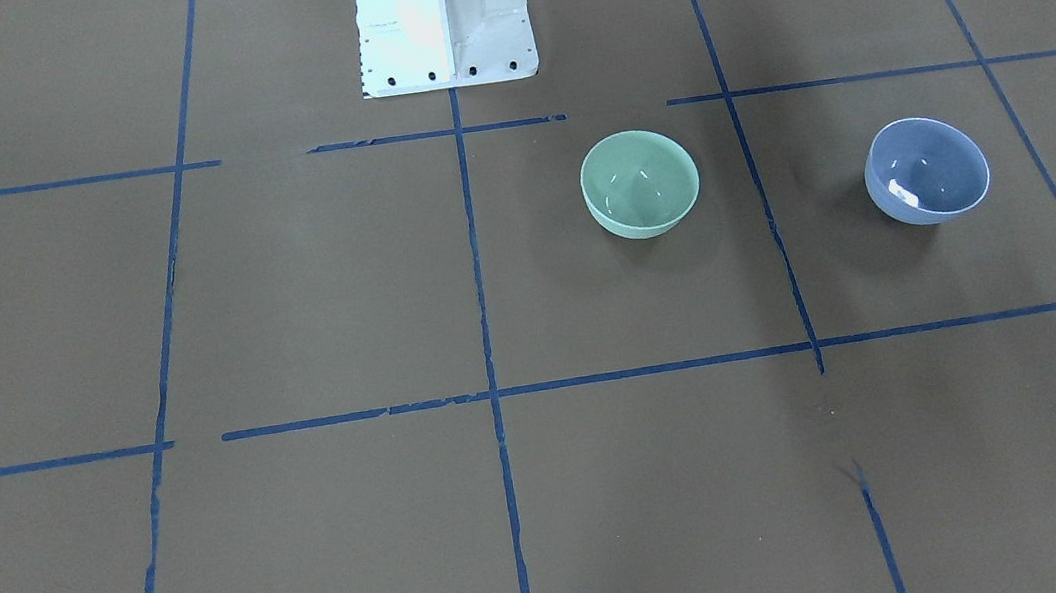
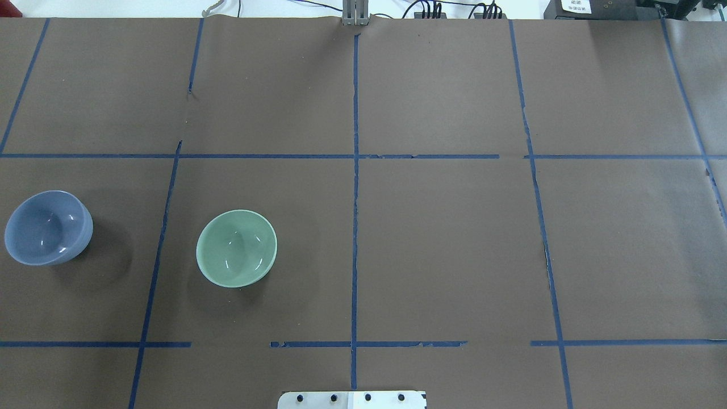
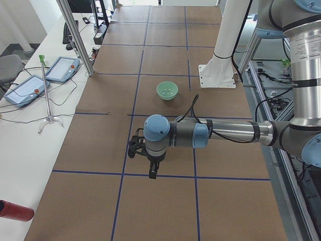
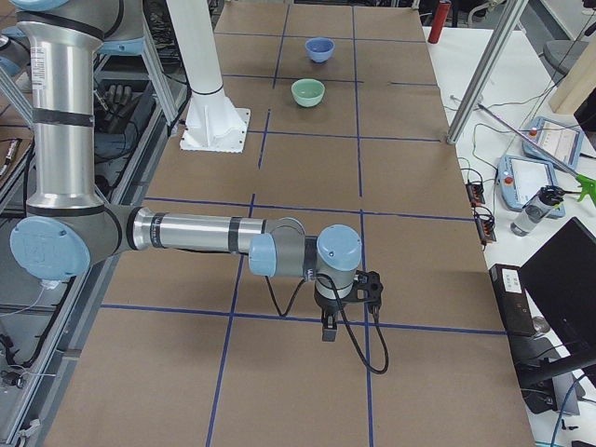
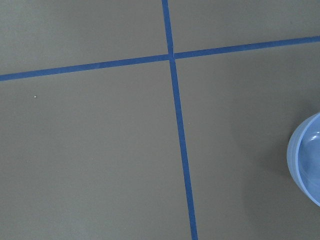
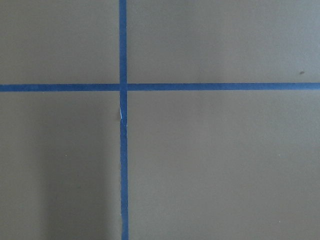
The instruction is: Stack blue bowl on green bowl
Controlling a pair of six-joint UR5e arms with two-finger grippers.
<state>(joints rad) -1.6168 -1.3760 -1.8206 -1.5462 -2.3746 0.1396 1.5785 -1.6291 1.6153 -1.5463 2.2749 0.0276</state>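
The blue bowl (image 1: 925,169) stands upright and empty on the brown table, on the robot's left side (image 2: 48,227). Its edge shows at the right of the left wrist view (image 5: 307,160). The green bowl (image 1: 640,184) stands upright and empty beside it, nearer the table's middle (image 2: 236,248), and the two bowls are apart. My left gripper (image 3: 153,173) hangs above the table near the blue bowl's end, and I cannot tell whether it is open or shut. My right gripper (image 4: 328,331) hangs over the far opposite end, and I cannot tell its state.
The white robot pedestal (image 1: 443,15) stands at the table's robot side. Blue tape lines (image 2: 355,227) mark a grid on the brown cover. A side bench holds tablets (image 3: 25,88), a thin stand (image 3: 47,100) and a red can (image 3: 15,211).
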